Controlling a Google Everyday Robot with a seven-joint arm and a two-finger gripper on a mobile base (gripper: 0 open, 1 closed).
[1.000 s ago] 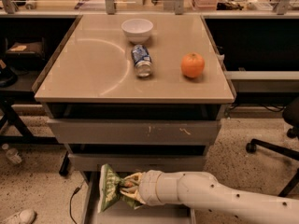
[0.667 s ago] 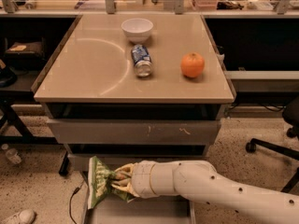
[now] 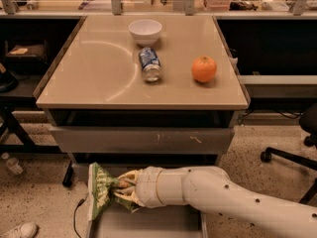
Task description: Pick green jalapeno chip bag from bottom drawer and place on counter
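Observation:
The green jalapeno chip bag [image 3: 101, 190] is held in my gripper [image 3: 120, 188], which is shut on its right end. The bag hangs at the left side of the open bottom drawer [image 3: 148, 224], over its left wall, lifted off the grey floor. My white arm [image 3: 223, 195] reaches in from the lower right. The beige counter [image 3: 99, 78] lies above, behind the closed upper drawers [image 3: 141, 140].
On the counter stand a white bowl [image 3: 145, 31], a blue-and-silver can [image 3: 149, 64] lying on its side and an orange [image 3: 204, 69]. A chair base [image 3: 292, 152] is at the right. A bottle [image 3: 11, 165] and a shoe [image 3: 20, 230] lie on the floor at left.
My gripper has moved up and slightly left with the chip bag, from the drawer's left part toward its left wall.

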